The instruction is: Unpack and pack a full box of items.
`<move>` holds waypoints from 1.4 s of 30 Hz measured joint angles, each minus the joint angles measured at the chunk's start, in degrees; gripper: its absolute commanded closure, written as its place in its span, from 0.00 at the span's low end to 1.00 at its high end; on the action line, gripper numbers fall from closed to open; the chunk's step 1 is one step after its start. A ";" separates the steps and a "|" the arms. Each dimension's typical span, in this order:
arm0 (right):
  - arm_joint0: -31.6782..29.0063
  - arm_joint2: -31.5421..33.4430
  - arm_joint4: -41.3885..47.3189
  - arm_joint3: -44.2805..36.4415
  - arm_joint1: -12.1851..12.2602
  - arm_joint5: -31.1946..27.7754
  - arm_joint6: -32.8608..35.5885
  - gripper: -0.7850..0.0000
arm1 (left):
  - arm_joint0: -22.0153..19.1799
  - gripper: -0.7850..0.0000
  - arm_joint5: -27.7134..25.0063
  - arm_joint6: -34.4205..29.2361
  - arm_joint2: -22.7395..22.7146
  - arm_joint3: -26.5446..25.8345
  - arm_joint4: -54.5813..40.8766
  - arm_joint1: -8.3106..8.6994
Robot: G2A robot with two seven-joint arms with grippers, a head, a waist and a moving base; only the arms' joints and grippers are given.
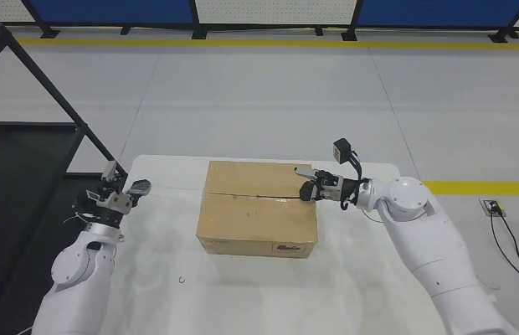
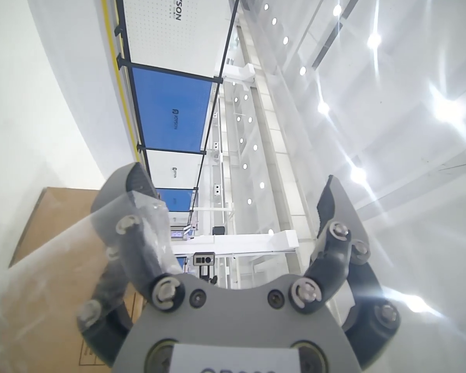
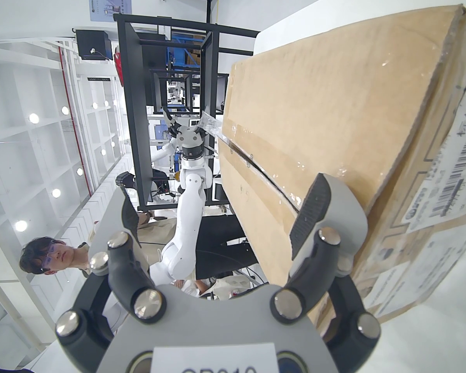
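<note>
Right jaws are spread wide with nothing in them. They sit at the right end of the box (image 1: 255, 209), with one pad over the top edge right where the centre seam (image 3: 256, 168) comes out.

Left jaws are wide open too and not gripping anything, but a clear strip (image 2: 81, 242) is draped over one finger. It looks like peeled packing tape, and it seems to run toward the box end nearest those jaws.

So I'd say we're barely started. The seam looks freed and gaps a little, but both flaps are still down and nothing is out on the desk (image 1: 159, 285). Opening, emptying and refilling are all left to do.

- A label (image 3: 446, 196) is on the box end below my right jaws.
- A tiny dark bit (image 1: 182, 279) lies on the desk, well apart from both jaws.
- A black frame (image 1: 42, 167) stands beyond the left jaws.

The stuck strip is the main nuisance, I reckon.
</note>
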 measured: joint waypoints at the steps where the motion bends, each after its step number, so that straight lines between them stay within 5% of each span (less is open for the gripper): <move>1: 0.00 0.00 0.00 0.00 0.00 0.00 0.00 0.00 | 0.42 0.00 -0.21 0.22 0.07 -0.39 0.35 -0.01; 18: -1.94 -0.66 -3.30 -3.63 0.49 5.33 -1.88 0.00 | 4.41 0.00 -2.06 6.72 -1.88 -3.08 3.66 0.01; 42: -2.66 -0.98 -2.78 -5.13 0.63 5.48 -2.40 0.00 | 5.63 0.00 -0.79 6.04 -5.56 -6.25 1.86 0.35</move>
